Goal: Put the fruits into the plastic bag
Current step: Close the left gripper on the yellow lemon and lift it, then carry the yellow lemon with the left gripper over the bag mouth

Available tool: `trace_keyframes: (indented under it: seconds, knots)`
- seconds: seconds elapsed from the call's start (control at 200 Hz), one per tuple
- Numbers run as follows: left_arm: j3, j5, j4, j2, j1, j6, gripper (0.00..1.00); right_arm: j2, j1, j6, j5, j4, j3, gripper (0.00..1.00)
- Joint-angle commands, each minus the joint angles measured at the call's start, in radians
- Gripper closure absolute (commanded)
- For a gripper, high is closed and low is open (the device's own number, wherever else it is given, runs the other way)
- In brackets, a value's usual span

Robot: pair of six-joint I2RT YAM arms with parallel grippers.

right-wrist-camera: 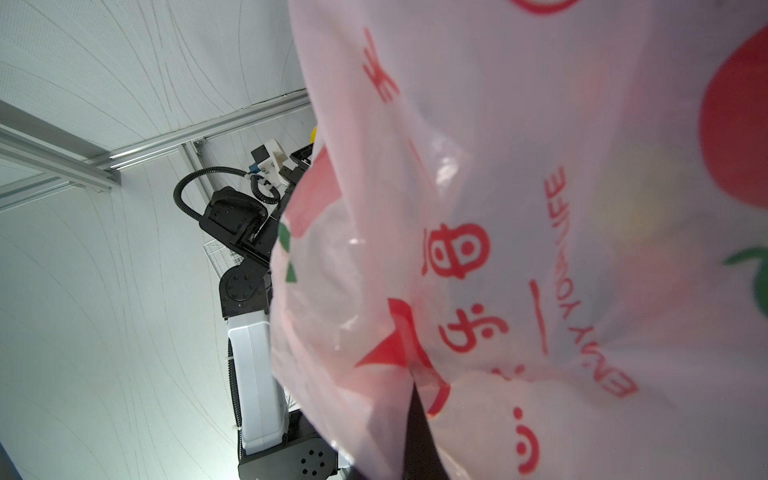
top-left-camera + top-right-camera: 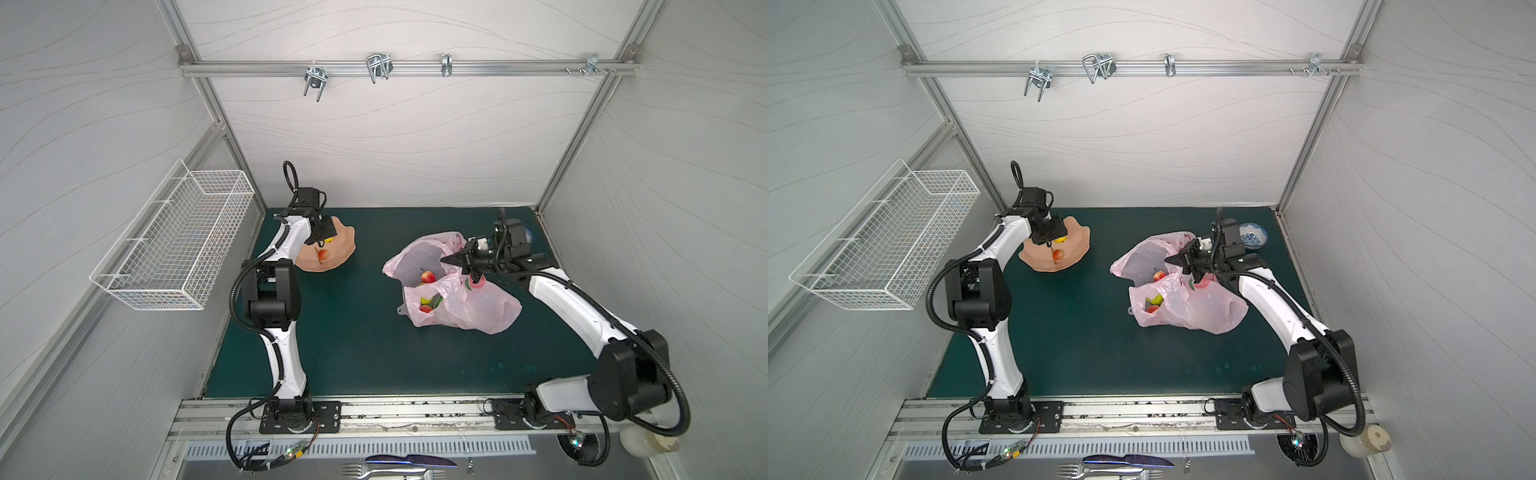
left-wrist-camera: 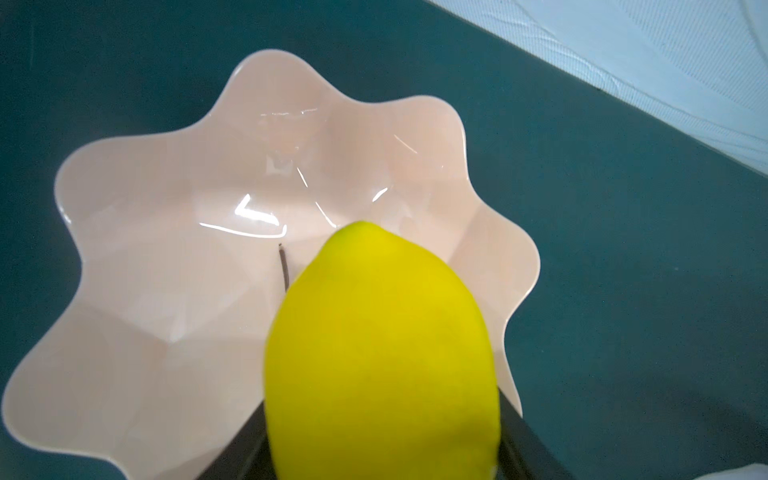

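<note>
- I am at the pick-up step. My left hand (image 2: 323,233), jaws about half open, clasps the yellow lemon (image 3: 382,353) on both sides, over the peach scalloped dish (image 2: 347,249) at the back left of the bench (image 2: 353,340).
- My right hand (image 2: 473,274) is pinched fully closed on the upper edge of the plastic bag (image 2: 482,307). It holds the bag's mouth up, open toward the left.
- Next, I judge, the lemon must rise clear of the dish rim, cross the bare bench and drop into that mouth.
- Dish: 1 red stemmed fruit (image 2: 322,254) lies inside.
- Bag: I count 3 fruits, a red-yellow one (image 2: 428,276), a yellow-green pear (image 2: 428,299) and a red piece (image 2: 426,308).
</note>
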Motion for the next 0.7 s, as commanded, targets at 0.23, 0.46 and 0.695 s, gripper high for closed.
trace_keyframes:
  seconds: [0.23,0.46,0.695]
  knots:
    - [-0.215,0.095,0.143,-0.276,-0.086,0.041,0.75,-0.004,-0.005,0.010,-0.001,0.016,0.013,1.00]
    - [-0.423,0.217,0.264,-0.466,-0.142,0.048,0.76,-0.007,-0.006,0.013,-0.005,0.025,0.009,1.00]
    - [-0.570,0.275,0.306,-0.618,-0.231,0.089,0.77,-0.009,-0.007,0.016,-0.011,0.035,0.001,1.00]
